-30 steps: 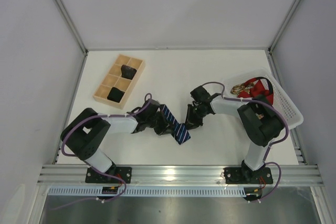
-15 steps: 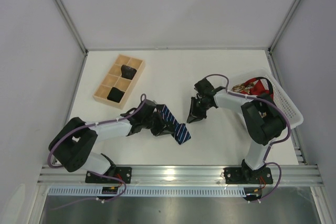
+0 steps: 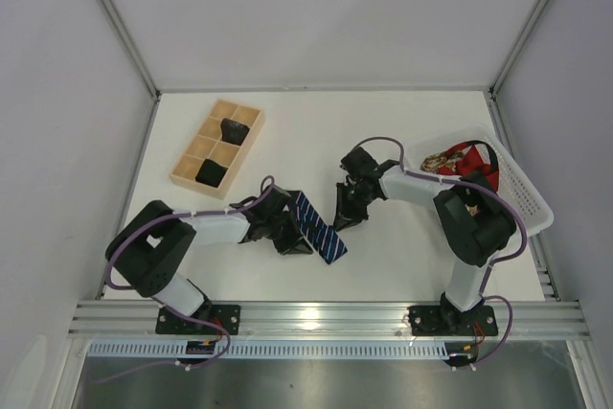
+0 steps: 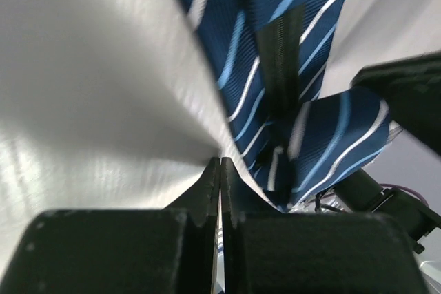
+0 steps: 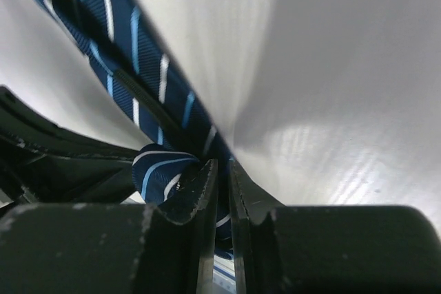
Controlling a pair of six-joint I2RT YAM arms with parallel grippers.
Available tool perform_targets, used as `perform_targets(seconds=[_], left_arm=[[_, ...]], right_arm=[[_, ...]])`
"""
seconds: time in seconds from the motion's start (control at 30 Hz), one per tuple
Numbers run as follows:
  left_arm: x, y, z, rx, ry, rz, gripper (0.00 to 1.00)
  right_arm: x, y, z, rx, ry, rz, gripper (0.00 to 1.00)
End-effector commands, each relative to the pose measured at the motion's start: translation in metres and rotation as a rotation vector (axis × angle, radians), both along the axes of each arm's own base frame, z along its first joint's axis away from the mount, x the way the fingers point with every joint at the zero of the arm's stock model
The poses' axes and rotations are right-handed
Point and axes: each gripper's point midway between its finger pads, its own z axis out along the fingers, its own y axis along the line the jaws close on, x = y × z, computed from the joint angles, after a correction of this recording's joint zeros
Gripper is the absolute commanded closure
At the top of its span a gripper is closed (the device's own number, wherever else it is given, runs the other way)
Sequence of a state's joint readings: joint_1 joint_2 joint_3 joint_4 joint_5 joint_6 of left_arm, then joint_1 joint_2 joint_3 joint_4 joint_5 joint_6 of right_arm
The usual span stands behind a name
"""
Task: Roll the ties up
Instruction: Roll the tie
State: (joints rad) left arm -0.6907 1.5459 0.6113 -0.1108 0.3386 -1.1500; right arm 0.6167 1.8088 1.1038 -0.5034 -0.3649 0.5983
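Observation:
The navy tie (image 3: pixel 319 228) with pale diagonal stripes lies on the white table between my two grippers. My left gripper (image 3: pixel 284 234) is at its left side. In the left wrist view its jaws (image 4: pixel 220 162) are pressed together and the tie's (image 4: pixel 275 74) edge runs into their tips. My right gripper (image 3: pixel 345 213) is at the tie's upper right. Its jaws (image 5: pixel 219 163) are shut on a fold of the tie (image 5: pixel 162 170). Two rolled dark bundles (image 3: pixel 233 129) (image 3: pixel 211 171) sit in the wooden box (image 3: pixel 251 125). Red and gold ties (image 3: pixel 458 160) lie in the basket.
The wooden compartment box stands at the back left of the table. The white basket (image 3: pixel 522 200) stands at the right edge, close to the right arm's elbow. Purple cables run along both arms. Grey walls enclose the table on three sides.
My right gripper drew back to the upper right, then came back down-left onto the tie. My left gripper stayed at the tie while its arm's elbow swung out left and back.

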Motion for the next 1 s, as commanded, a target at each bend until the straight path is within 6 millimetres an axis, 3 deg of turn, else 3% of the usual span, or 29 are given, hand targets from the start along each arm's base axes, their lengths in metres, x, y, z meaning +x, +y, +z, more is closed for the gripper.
perform_targets(seconds=[0.0, 0.17, 0.43, 0.57, 0.63, 0.7, 0.8, 0.87, 0.9, 0.97], left_arm=[[0.001, 0.005, -0.016, 0.067, 0.003, -0.025, 1.0], [0.002, 0.005, -0.019, 0.075, 0.009, -0.025, 0.99], [-0.007, 0.014, -0.01, 0.097, 0.008, -0.048, 0.99], [-0.011, 0.014, 0.01, 0.061, -0.042, -0.097, 1.0], [-0.006, 0.009, 0.031, 0.028, -0.101, -0.121, 1.0], [-0.003, 0.008, 0.046, 0.018, -0.147, -0.164, 1.0], [0.016, -0.013, 0.09, -0.066, -0.269, -0.227, 1.0], [0.023, -0.011, 0.092, -0.023, -0.287, -0.256, 1.0], [0.036, -0.014, 0.105, -0.016, -0.32, -0.251, 0.99], [0.044, -0.008, 0.096, 0.037, -0.294, -0.267, 1.0]], right_arm=[[-0.002, 0.015, 0.01, 0.023, -0.013, 0.029, 0.83], [-0.007, 0.021, 0.009, 0.038, -0.001, 0.039, 0.83], [0.016, 0.005, 0.017, 0.001, -0.052, 0.024, 0.83], [0.026, -0.01, 0.028, -0.047, -0.106, 0.036, 0.81], [0.03, -0.02, 0.037, -0.068, -0.144, 0.035, 0.8], [0.022, -0.028, 0.043, -0.053, -0.134, 0.045, 0.78], [0.002, -0.037, 0.046, -0.004, -0.098, 0.055, 0.73], [-0.018, -0.044, 0.039, 0.006, -0.054, 0.048, 0.7], [-0.026, -0.047, 0.037, 0.011, -0.035, 0.036, 0.69], [-0.036, -0.048, 0.045, 0.05, -0.051, 0.007, 0.69]])
